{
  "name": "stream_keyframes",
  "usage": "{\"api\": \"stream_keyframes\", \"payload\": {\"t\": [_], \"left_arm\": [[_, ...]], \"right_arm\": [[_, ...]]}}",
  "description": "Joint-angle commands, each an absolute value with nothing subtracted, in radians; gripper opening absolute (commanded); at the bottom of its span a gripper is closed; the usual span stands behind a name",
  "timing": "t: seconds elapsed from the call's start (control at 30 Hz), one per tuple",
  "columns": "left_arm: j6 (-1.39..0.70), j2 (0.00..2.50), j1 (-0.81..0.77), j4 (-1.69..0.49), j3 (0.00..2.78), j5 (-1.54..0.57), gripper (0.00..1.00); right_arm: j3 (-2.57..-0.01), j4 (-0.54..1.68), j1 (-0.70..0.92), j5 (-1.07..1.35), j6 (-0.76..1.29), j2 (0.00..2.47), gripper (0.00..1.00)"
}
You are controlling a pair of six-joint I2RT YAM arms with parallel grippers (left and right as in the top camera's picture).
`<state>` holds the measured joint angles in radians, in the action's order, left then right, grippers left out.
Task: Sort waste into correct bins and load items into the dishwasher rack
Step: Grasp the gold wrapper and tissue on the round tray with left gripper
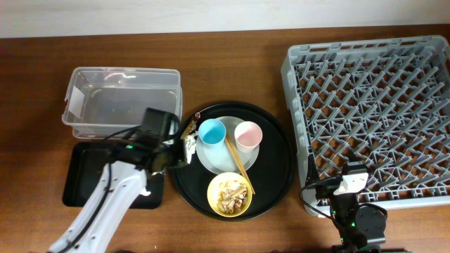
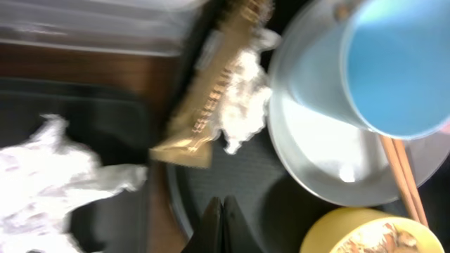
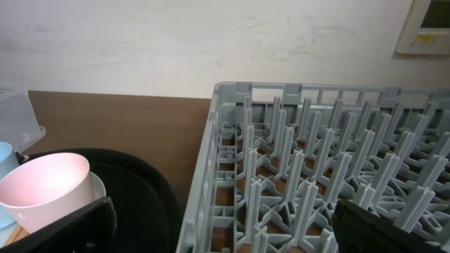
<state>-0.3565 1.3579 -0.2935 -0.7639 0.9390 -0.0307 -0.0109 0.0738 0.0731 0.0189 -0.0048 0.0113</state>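
Left gripper (image 2: 221,223), pinched shut and empty, hovers over the round black tray (image 1: 278,184) close by the brown wrapper (image 2: 204,105), while the right gripper (image 3: 225,208) gapes wide, empty, at the dishwasher rack's (image 3: 316,161) near edge.

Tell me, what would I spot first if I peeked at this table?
The big grey rack fills the right side of the table, bristling with upright pegs. In the middle sits a round black tray with a blue cup, a pink cup and a yellow bowl of scraps, bright against the dark.
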Motion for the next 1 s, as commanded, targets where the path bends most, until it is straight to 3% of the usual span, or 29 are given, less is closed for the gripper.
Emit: {"api": "stream_keyframes", "payload": {"t": [0.0, 0.6, 0.97], "left_arm": [[-0.406, 1.461, -0.395, -0.707, 0.948, -0.052, 0.00], [-0.482, 1.717, -0.469, -0.565, 0.948, -0.020, 0.00], [-0.480, 1.722, -0.537, -0.448, 0.948, -0.138, 0.00]], "right_arm": [[-0.006, 0.078, 0.078, 0.014, -0.007, 0.003, 0.99], [-0.006, 0.078, 0.078, 0.014, -0.007, 0.003, 0.99], [-0.006, 0.078, 0.078, 0.014, -0.007, 0.003, 0.99]]}}
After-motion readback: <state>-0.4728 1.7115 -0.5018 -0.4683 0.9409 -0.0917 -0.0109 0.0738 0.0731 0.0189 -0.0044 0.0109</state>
